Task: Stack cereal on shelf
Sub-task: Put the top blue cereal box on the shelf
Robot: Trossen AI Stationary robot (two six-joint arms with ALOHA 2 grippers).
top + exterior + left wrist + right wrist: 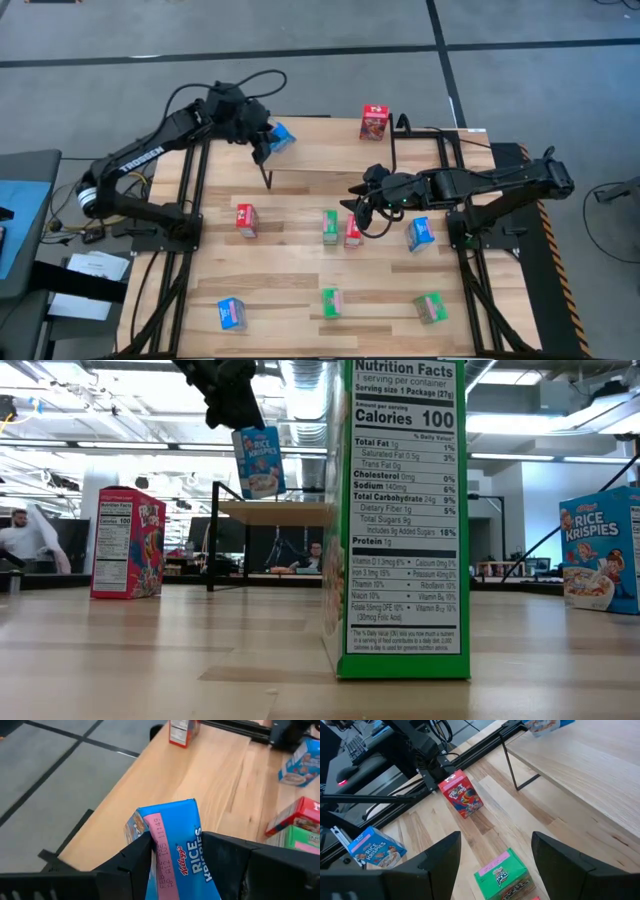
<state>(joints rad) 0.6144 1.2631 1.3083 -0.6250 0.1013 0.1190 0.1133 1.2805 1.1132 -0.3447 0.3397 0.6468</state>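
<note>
My left gripper point(265, 138) is shut on a blue cereal box point(283, 137), which hangs in the air over the left end of the shelf point(400, 155), a light plank on thin black legs. One red cereal box point(374, 122) stands on the shelf's far edge. Above the table's middle my right gripper point(358, 205) is open and holds nothing. A green box point(502, 880) stands on the table below the gap between its fingers, and a red box point(352, 232) is beside that one. My left gripper pinches the blue box between its two fingers point(132, 862), at the box's upper end point(250, 435). The fingers slant down from the table's left side. The box hangs below them, slightly tilted, clear of the shelf top point(280, 512).
More cereal boxes stand on the table: a red one point(246, 219) at the left, a blue one point(419, 233) at the right, and a blue one point(231, 314) and two green ones point(331, 301) point(431, 307) along the near edge. People show in the room beyond the table.
</note>
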